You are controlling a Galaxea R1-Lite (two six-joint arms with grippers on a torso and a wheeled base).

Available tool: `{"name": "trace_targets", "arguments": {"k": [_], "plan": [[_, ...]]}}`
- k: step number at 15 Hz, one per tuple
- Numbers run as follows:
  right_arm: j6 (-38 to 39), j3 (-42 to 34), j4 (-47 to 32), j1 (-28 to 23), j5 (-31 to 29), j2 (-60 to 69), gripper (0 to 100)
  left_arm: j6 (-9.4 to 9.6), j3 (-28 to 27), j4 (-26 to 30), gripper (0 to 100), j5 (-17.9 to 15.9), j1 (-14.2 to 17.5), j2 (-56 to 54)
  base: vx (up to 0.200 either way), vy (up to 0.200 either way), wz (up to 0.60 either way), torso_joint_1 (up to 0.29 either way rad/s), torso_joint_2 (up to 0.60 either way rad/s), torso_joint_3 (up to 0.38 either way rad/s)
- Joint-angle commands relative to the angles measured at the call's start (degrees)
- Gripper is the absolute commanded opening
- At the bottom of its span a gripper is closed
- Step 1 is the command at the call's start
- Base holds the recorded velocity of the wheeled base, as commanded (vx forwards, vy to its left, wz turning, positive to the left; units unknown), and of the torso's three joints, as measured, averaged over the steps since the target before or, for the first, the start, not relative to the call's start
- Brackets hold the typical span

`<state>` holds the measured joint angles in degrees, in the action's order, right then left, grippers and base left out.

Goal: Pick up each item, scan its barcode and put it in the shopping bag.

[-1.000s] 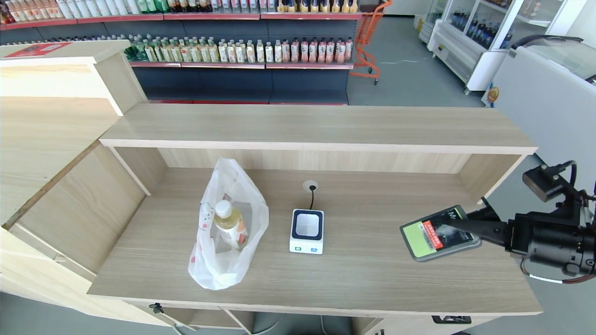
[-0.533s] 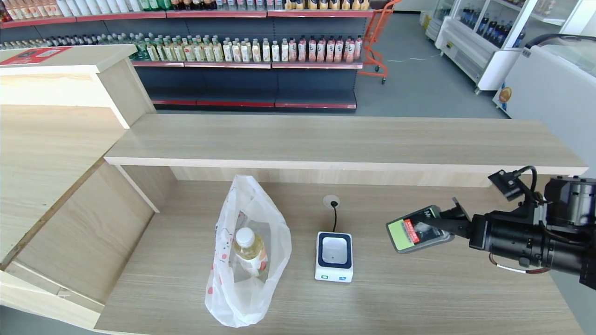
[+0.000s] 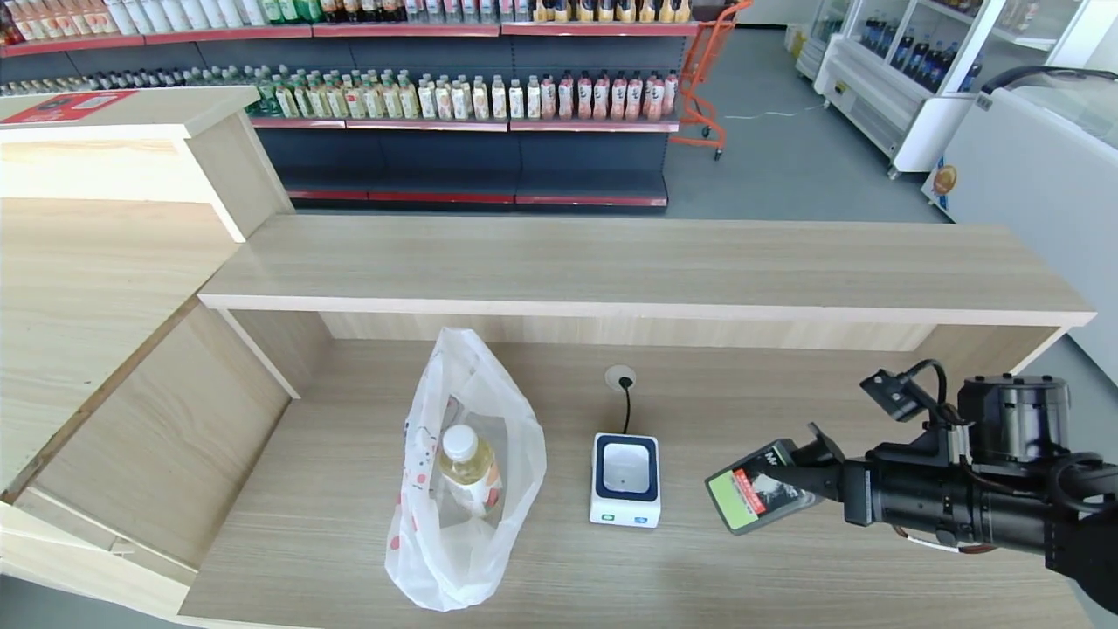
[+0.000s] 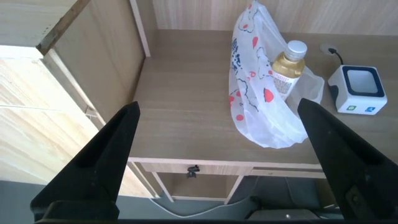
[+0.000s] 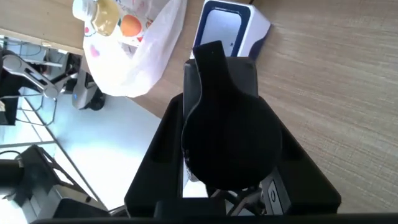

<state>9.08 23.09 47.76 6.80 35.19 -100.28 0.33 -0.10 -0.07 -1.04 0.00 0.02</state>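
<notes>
You are holding a flat packet point(image 3: 758, 494) near the scanner point(image 3: 624, 479).
Your right gripper point(image 3: 802, 476) is clamping one end; it is looking light, stiff, slippery, so be gripping its broad faces.

Open counter point(image 3: 332, 524) is found between the left side panel point(image 3: 166, 437) and the shopping bag point(image 3: 515, 454), and right of the scanner point(image 3: 624, 479). Bag and scanner are parted by a narrow gap. The far side is closed off by a raised ledge point(image 3: 646, 262).
</notes>
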Motion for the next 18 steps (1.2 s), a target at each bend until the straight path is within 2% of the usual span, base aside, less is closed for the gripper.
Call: {"name": "trace_targets", "arguments": {"k": [1,9,12,18], "plan": [[-0.64,0.82,1.46,0.4,0.14,-4.22,0,0.02,0.01,-0.01,100,-0.02,0.0,-0.02,0.0,0.0,0.0,0.0,0.0,0.0],[-0.64,2.31,17.98,5.77,-0.3,-19.08,0,0.11,0.01,-0.01,100,0.07,0.0,-0.02,0.0,0.0,0.0,0.0,0.0,0.0],[-0.29,3.81,18.86,7.17,-0.21,-20.39,0,0.11,0.01,-0.01,100,0.07,0.0,-0.02,0.0,0.0,0.0,0.0,0.0,0.0],[-0.29,11.36,18.86,8.84,-0.57,-25.32,0,0.02,0.01,-0.01,100,0.07,0.0,-0.02,0.0,0.0,0.0,0.0,0.0,0.0]]}}
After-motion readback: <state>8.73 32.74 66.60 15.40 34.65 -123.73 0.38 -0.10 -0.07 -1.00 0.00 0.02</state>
